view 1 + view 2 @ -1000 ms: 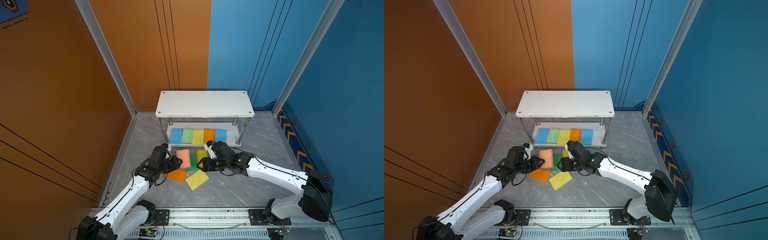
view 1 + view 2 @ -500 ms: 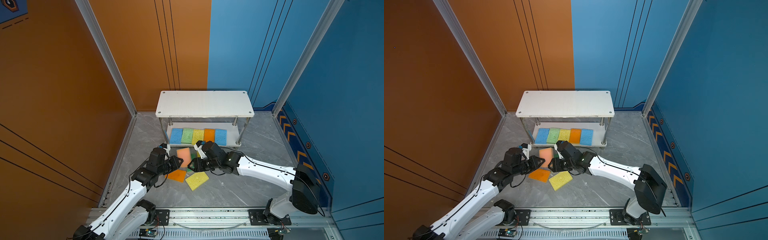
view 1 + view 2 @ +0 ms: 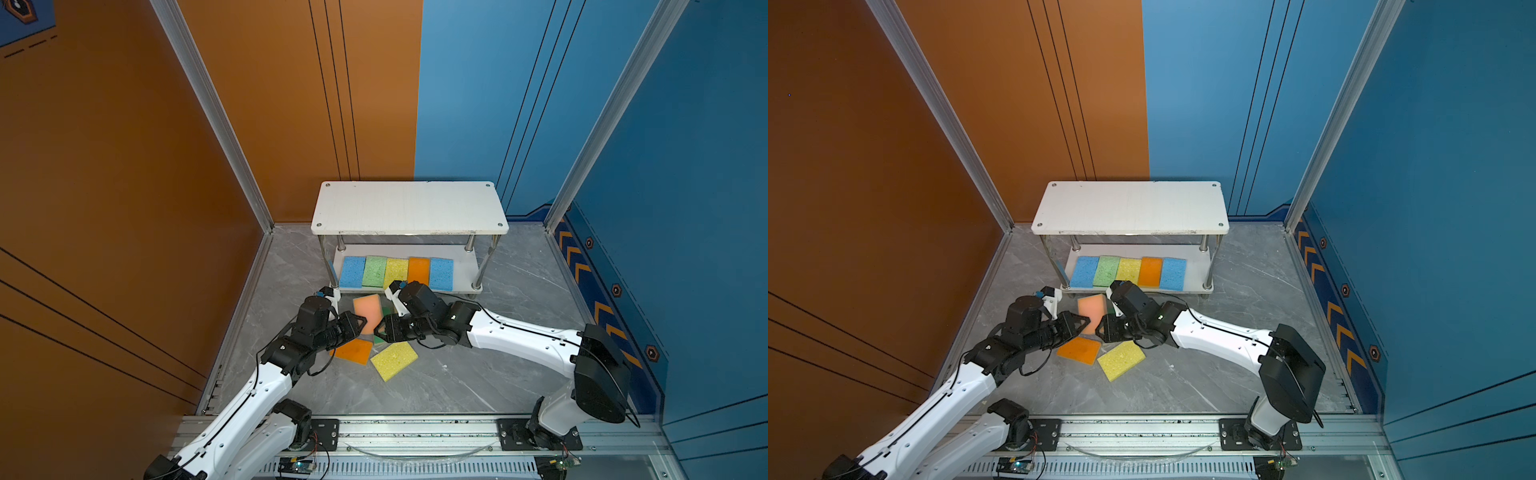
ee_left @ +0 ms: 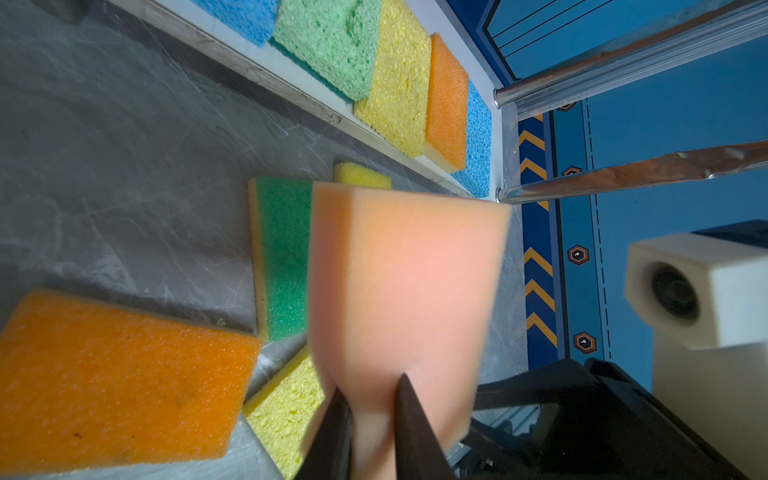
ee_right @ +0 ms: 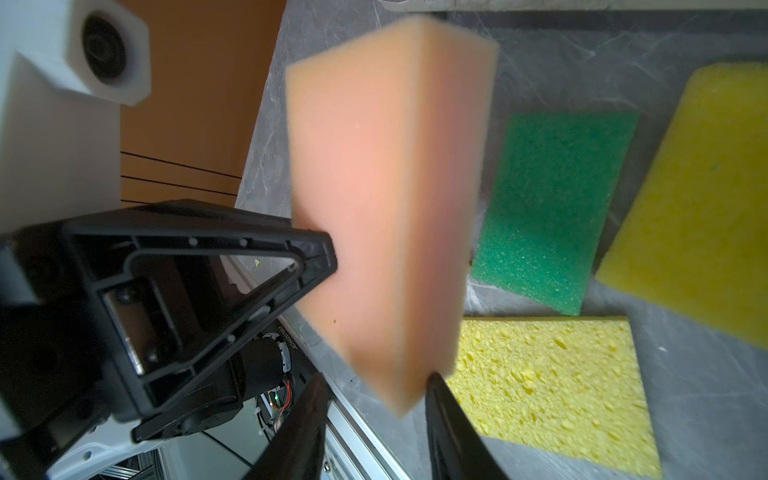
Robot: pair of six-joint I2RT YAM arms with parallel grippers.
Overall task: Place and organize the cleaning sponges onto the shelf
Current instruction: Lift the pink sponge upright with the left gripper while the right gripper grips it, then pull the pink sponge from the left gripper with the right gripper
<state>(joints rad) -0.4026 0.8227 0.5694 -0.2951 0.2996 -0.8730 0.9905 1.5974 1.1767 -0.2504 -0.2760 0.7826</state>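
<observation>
Left wrist view: the peach-pink sponge (image 4: pixel 399 282) is clamped at one end by the left gripper (image 4: pixel 370 385). A nearby corner is straddled by the right gripper (image 5: pixel 376 378), jaws apart, one touching it. In both top views the sponge is seen at 7 o'clock of the shelf (image 3: pixel 409 205), between two low, outstretched arms meeting mid-floor.

Five sponges (image 3: pixel 397 272) line the white shelf's (image 3: pixel 409 208) lower board. A peach-pink sponge (image 3: pixel 368 309) hangs tilted above four loose sponges (image 3: pixel 394 360)
</observation>
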